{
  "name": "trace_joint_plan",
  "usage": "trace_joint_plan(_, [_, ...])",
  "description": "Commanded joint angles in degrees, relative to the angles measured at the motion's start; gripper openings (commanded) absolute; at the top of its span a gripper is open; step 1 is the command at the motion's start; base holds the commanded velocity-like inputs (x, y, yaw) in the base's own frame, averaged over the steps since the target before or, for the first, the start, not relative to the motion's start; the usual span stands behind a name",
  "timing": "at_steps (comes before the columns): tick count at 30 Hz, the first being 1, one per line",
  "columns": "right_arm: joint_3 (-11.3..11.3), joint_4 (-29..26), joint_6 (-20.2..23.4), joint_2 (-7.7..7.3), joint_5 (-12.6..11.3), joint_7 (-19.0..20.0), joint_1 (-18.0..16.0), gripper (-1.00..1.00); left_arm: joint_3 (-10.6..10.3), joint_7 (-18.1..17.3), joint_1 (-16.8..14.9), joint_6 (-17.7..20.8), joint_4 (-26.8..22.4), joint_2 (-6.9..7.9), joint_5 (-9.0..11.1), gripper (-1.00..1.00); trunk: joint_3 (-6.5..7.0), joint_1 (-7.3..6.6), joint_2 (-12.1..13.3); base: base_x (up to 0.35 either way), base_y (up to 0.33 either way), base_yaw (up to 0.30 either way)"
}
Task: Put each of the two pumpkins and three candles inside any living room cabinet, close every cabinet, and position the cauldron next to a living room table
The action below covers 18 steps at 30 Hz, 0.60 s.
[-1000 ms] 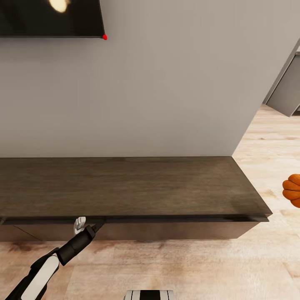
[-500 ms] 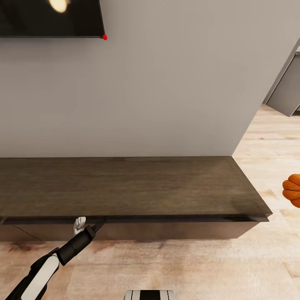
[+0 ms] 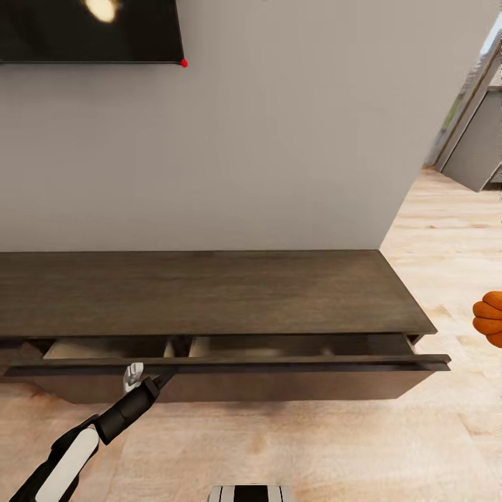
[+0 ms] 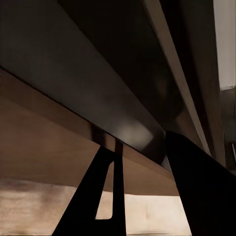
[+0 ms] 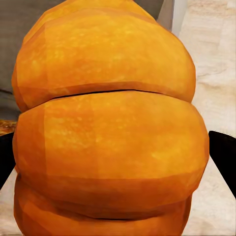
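The cabinet [image 3: 209, 293], a long low dark brown unit, stands against the grey wall. Its wide drawer front [image 3: 279, 373] is pulled out a little, showing pale beige insides [image 3: 279, 346]. My left gripper [image 3: 136, 373] grips the top edge of that drawer front near its left part. In the left wrist view the dark panel [image 4: 73, 73] runs between the two fingers [image 4: 108, 196]. A bright orange ribbed pumpkin [image 3: 490, 318] hangs at the head view's right edge. My right gripper [image 5: 113, 157] is shut on this pumpkin [image 5: 108, 98], with dark fingers [image 5: 223, 152] at both sides.
A black TV [image 3: 84, 31] hangs on the wall above the cabinet. Pale wood floor [image 3: 314, 446] lies in front of the unit and to its right. Past the wall's corner a passage [image 3: 474, 139] leads away. My base [image 3: 249, 493] shows at the bottom.
The drawer has slid out from shut to slightly open, with my left gripper still on its front. The whole view drew back a little from the wall.
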Motion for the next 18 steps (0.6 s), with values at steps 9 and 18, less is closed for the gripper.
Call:
trace_joint_plan(9, [0.0,0.0,0.6,-0.05,-0.1,0.2,-0.1,-1.0,-0.1,0.0,0.0,0.3,0.0,0.1,0.4,-1.0,-0.05,-0.03,0.0,-0.193,0.0,0.0])
trace_joint_plan(18, [-0.1,-0.1,0.4,-0.15,-0.5,0.3,-0.1,-1.0,0.0,0.0,0.0,0.3,0.1,0.15,0.4,-1.0,-0.05,-0.03,0.0,-0.015,0.0,0.0])
